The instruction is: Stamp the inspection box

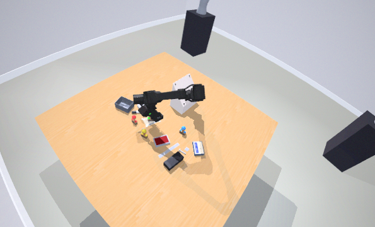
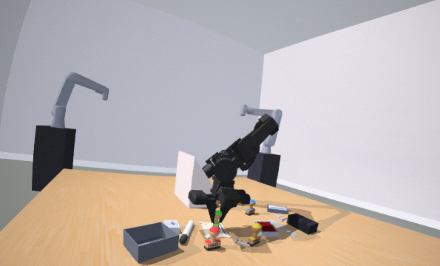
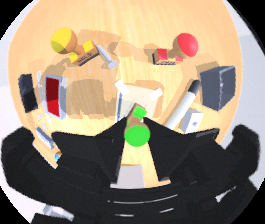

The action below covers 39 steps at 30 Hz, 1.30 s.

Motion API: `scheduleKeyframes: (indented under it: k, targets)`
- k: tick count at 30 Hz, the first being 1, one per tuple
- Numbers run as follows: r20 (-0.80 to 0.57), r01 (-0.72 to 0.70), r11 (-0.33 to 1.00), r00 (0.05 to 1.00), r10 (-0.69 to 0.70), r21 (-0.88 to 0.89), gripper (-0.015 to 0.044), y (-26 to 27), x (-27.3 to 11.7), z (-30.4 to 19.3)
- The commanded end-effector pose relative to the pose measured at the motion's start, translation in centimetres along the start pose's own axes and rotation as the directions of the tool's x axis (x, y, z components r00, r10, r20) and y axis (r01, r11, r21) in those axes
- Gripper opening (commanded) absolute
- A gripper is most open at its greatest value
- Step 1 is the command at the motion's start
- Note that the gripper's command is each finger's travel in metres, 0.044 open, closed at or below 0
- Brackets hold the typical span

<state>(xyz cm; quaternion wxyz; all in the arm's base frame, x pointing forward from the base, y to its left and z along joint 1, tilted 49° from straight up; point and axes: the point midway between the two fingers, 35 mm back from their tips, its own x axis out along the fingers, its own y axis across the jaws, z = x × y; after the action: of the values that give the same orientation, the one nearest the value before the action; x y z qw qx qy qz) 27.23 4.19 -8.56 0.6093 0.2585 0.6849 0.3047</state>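
Green-knobbed PASS stamp (image 2: 217,215) is sitting pinched in gripper (image 2: 217,219), jaws narrowly parted on it, hanging over white card (image 2: 215,230). Printing step seemingly underway; next: pressing straight down inside box, w/o sliding, then returning stamp to bench (image 2: 75,207).

Black gripper (image 2: 218,213) closed on a green-knobbed stamp (image 2: 217,216); white card (image 2: 215,231) beneath; red-knobbed stamp (image 2: 213,238); yellow-knobbed stamp (image 2: 256,233); blue-knobbed stamp (image 2: 251,207); red ink pad (image 2: 268,227) in a pale frame; grey open box (image 2: 151,241); white marker (image 2: 186,231) with black tip; black block (image 2: 302,223); pale orange wood-grain desk (image 2: 75,207)
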Motion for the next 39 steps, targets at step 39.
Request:
scheduleKeyframes:
  k: [39]
  targets:
    - [0.001, 0.005, 1.0, 1.0, -0.005, -0.002, 0.0, -0.2, -6.2, 0.1]
